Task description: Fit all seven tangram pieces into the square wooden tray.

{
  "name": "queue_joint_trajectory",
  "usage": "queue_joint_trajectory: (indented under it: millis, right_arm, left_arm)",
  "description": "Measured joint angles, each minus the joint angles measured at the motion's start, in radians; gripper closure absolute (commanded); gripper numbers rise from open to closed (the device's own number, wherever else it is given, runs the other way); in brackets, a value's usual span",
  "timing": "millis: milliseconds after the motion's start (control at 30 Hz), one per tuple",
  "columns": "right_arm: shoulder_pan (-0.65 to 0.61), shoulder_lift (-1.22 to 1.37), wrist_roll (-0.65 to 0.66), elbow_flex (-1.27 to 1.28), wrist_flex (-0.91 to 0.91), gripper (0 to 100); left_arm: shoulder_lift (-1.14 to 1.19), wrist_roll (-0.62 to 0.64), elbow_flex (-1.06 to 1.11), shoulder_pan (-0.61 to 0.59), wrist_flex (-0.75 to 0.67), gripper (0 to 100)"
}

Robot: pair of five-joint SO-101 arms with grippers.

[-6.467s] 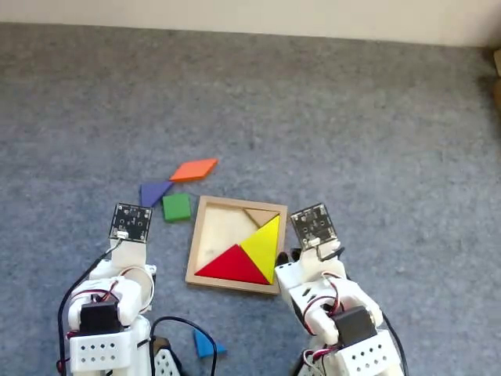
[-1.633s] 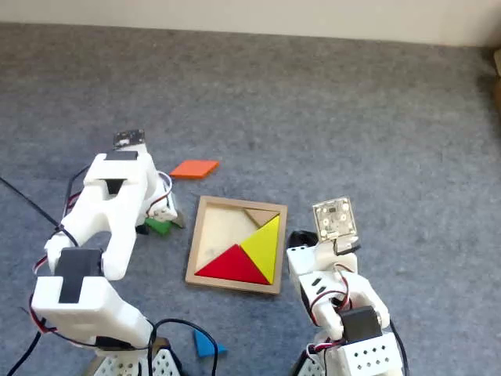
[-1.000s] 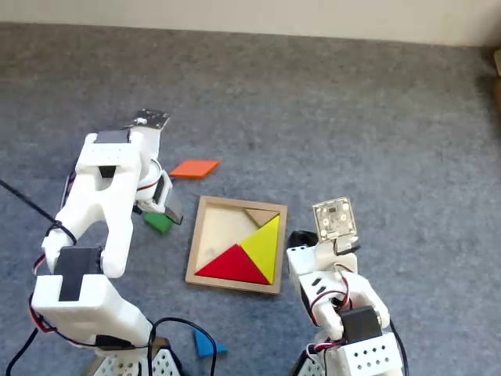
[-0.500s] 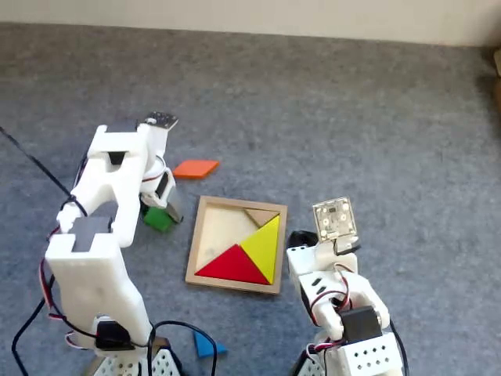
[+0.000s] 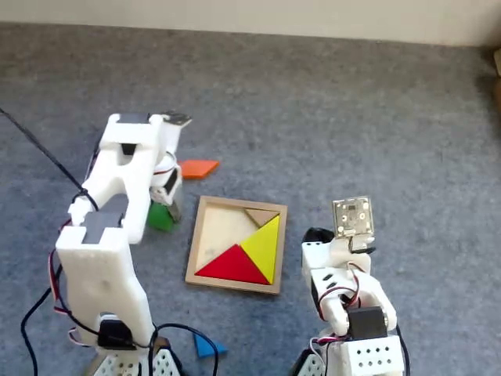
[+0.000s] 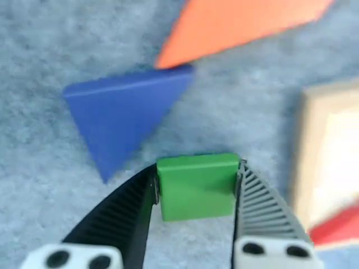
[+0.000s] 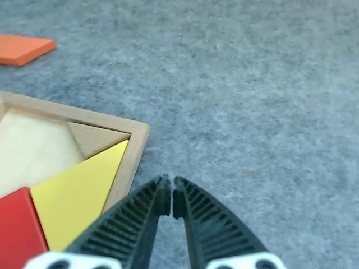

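The left jaws are closed on the green square wooden piece point(image 6: 196, 188), one jaw flat against each of two opposite edges. It sits just outside the left rim of the square wooden tray point(image 5: 235, 205) on the grey carpeted desk point(image 5: 376, 117). I cannot tell whether the piece is off the desk yet. The dark blue triangle point(image 6: 120, 112) lies near it without touching, and the orange parallelogram point(image 5: 197, 168) lies just past that.

Inside the tray, the red triangle point(image 5: 232, 265) and the yellow triangle point(image 5: 262, 244) take the near and right parts. A small plain-wood triangle point(image 5: 262, 215) sits along the far edge, and the left part is bare. A small light blue piece point(image 5: 205, 343) lies near the arm bases. The right jaws are closed on nothing, over the desk just outside the tray's right rim.

The step in hand looks like carrying the square into the tray. To do it well:
- Lift straight up first, so the blue triangle is not dragged.
- Clear the rim fully before crossing it.
- Turn the wrist so the square's edges run parallel to the placed triangles' slanted sides.
- Lower it flat and open only once it rests on the tray floor.

A tilted piece would likely ride up on the rim.
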Motion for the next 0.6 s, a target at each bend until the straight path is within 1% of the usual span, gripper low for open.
queue_joint_trajectory:
  millis: [167,467,600]
  right_arm:
    - [0.000,0.000,0.000,0.000,0.000,97.4]
    - [0.000,0.000,0.000,0.000,0.000,97.4]
    - [0.051,0.000,0.000,0.000,0.000,97.4]
  left_arm:
    - [-0.084,0.000,0.000,0.107,0.057,90]
    - [-0.103,0.000,0.000,0.321,0.060,90]
    - [-0.103,0.000,0.000,0.391,0.049,89]
